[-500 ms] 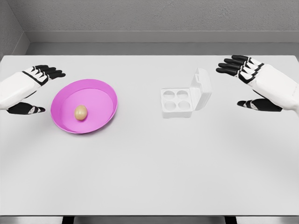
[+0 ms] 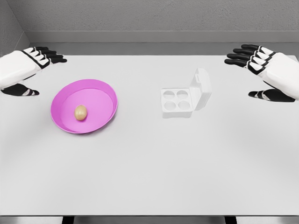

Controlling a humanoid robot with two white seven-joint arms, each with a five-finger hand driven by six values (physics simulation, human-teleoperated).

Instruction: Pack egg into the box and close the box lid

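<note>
A broad, matte white table [image 2: 149,168] fills most of the head view, its surface smooth and bare in the foreground, with a grey textured wall behind it. On its left half sits a round, shallow magenta bowl [image 2: 100,88] with a glossy plastic look and a raised rim. In it, left of centre, lies the egg [image 2: 81,112], small, tan and smooth-shelled. Well to the right of the bowl stands the egg box [image 2: 176,103], white and moulded, with four round cups, all vacant. Its hinged lid [image 2: 202,88] stands open, tilted up along the box's right side; the hinge itself is too small to make out.

The left hand [image 2: 23,70] enters at the left edge, white shell with black jointed fingers spread and relaxed, holding nothing; its wrist is cut off by the frame. The right hand [image 2: 266,72] mirrors it at the right edge, fingers likewise splayed and empty, its forearm cropped.

Compared with half a second ago, both hands have drawn outward and slightly up, farther from the bowl and box. The egg, bowl and box lie as they did.
</note>
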